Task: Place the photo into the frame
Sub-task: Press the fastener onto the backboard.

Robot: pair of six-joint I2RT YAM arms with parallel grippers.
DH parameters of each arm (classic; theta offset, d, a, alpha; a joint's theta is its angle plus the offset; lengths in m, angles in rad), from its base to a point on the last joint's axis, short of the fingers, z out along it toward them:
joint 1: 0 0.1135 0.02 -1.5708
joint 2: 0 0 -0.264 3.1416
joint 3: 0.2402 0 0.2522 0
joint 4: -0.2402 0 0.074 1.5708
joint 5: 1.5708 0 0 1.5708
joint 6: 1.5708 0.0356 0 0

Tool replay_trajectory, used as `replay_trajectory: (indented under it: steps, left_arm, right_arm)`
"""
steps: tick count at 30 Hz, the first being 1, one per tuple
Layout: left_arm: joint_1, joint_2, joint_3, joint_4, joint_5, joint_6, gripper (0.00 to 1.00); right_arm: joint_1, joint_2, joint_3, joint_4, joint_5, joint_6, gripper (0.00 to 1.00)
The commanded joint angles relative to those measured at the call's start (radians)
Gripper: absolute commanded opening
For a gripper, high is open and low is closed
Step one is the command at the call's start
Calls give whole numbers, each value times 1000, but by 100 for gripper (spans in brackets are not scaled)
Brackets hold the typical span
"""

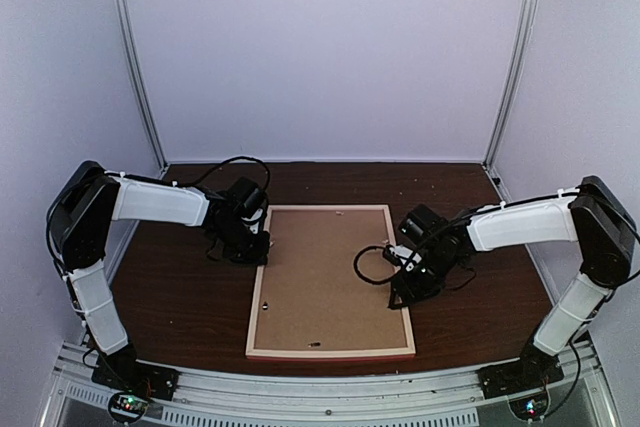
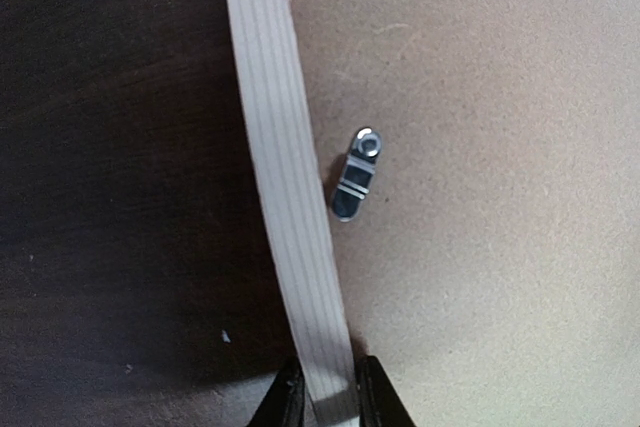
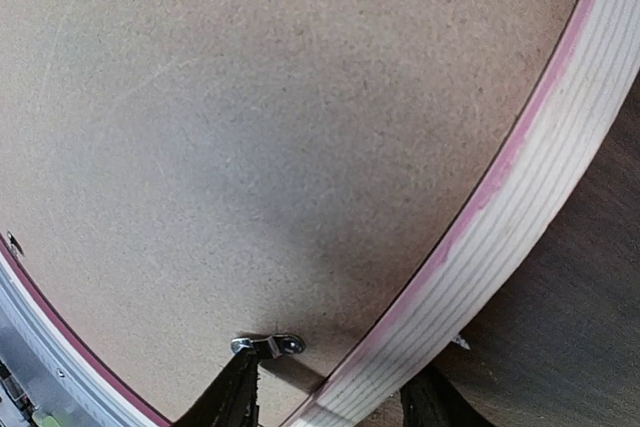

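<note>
Two grippers work one frame. Left gripper (image 2: 328,392) is closed narrowly on the pale rail at the frame's 9 o'clock side, a finger pressed against each face. Right gripper (image 3: 335,397) stands about half open astride the 3 o'clock rail, one finger inside and one outside, clamping nothing. One dark wooden table (image 1: 180,297) carries the single frame (image 1: 330,352), lying flat and face down at its centre. One brown backing board (image 1: 325,277) fills it. Each wrist view shows one clear metal clip (image 2: 355,175) (image 3: 268,345) near the rail.
</note>
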Motion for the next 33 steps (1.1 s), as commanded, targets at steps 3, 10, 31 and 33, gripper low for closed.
replay_trajectory:
  steps: [3,10,31,33]
  left_arm:
    - [-9,-9,-7,41,40,31,19]
    - [-9,-8,4,36,40,35,19]
    - [-9,-2,4,34,43,33,19]
    - [-9,-2,4,36,44,32,19]
  right_arm:
    - [-4,39,6,-48,32,-77,49]
    - [-19,38,-18,-39,8,-101,49]
    - [-30,94,1,3,36,-49,49]
    - [-30,94,-8,36,37,-19,49]
